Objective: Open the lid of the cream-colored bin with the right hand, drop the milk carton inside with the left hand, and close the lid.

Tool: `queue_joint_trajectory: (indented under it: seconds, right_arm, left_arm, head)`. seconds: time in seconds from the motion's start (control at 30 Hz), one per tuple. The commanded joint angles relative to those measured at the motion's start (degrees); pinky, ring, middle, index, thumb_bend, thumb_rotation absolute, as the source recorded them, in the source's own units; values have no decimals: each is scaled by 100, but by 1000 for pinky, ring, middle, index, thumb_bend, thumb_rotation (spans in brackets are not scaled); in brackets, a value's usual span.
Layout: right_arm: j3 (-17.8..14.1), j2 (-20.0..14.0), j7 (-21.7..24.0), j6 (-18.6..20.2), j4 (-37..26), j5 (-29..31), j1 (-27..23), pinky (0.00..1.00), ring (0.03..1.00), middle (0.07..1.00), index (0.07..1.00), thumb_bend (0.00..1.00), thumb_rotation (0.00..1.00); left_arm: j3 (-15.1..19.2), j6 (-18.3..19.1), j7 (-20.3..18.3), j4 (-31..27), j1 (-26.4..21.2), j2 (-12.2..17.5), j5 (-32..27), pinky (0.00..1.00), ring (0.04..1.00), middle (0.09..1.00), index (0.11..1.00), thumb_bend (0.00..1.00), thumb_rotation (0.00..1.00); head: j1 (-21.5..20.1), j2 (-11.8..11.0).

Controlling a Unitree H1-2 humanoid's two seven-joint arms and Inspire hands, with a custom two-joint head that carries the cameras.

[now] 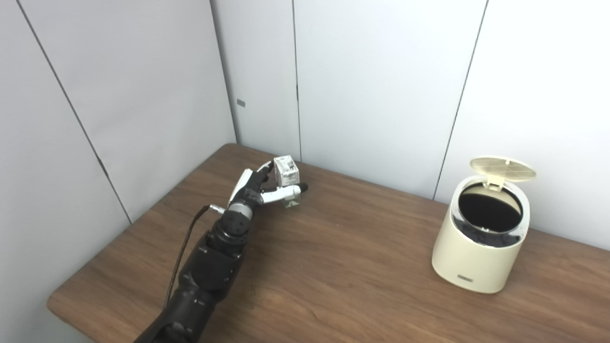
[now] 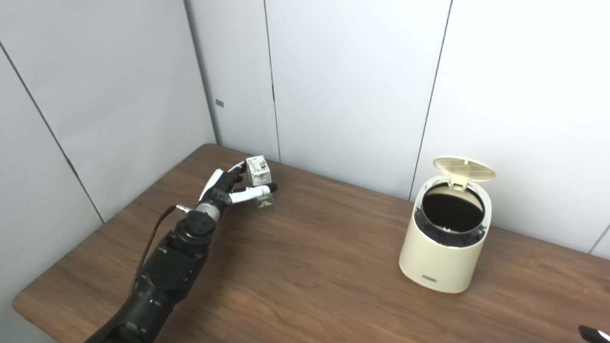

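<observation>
On the far left of the table [image 1: 333, 267] my left hand [image 1: 259, 188] is open around the milk carton [image 1: 286, 171]. Some fingers [image 1: 286, 193] are on the near side and others are behind it. The carton stands upright between them, near the table's back left corner. Its lower end looks close to the wood, and I cannot tell whether it is touching or just lifted clear.

Across the middle there is only bare wood between me and the target.

On the right stands the cream-colored bin [image 1: 476, 257], well apart from the carton. Its lid [image 1: 503, 169] is already tipped up and back on its hinge, and the dark opening faces up toward me. So I judge the opening step done and the carrying step still ahead: I must grip the carton and bring it over.

At the bottom right corner of the right eye view a dark tip shows, which I take to be my right hand [image 2: 593, 333]. Too little of it shows to say whether it is spread or closed.

The next move calls for closing my left fingers on the carton and lifting it high enough to clear the bin's rim. Then I would sweep it rightward across the table until it hangs over the opening, clear of the raised lid, and only then let my fingers spread.
</observation>
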Motion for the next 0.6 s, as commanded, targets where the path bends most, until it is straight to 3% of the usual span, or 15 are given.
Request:
queue_joint_trajectory:
  seconds: [0.0,0.2,0.33,0.57]
  right_arm:
    - [-24,-97,12,-52,-200,23,-12,405,713,772,743,560,865]
    - [-30,-129,58,-72,-261,61,51,424,727,782,754,518,842]
    - [-39,-154,61,-156,-245,50,81,439,733,784,759,507,826]
    - [-28,-195,123,15,-405,-22,156,445,743,795,771,470,810]
  left_arm:
    - [-58,65,-209,171,-111,74,-49,899,979,996,996,1000,406]
    - [-58,6,-317,333,-148,78,-91,909,964,975,994,1000,399]
    - [-121,5,-309,418,-176,88,-16,859,918,935,952,1000,389]
    - [-72,-347,-166,600,-198,-39,-45,748,821,831,865,1000,323]
  head:
    - [-21,12]
    - [-115,46]
    - [-154,67]
    - [-194,111]
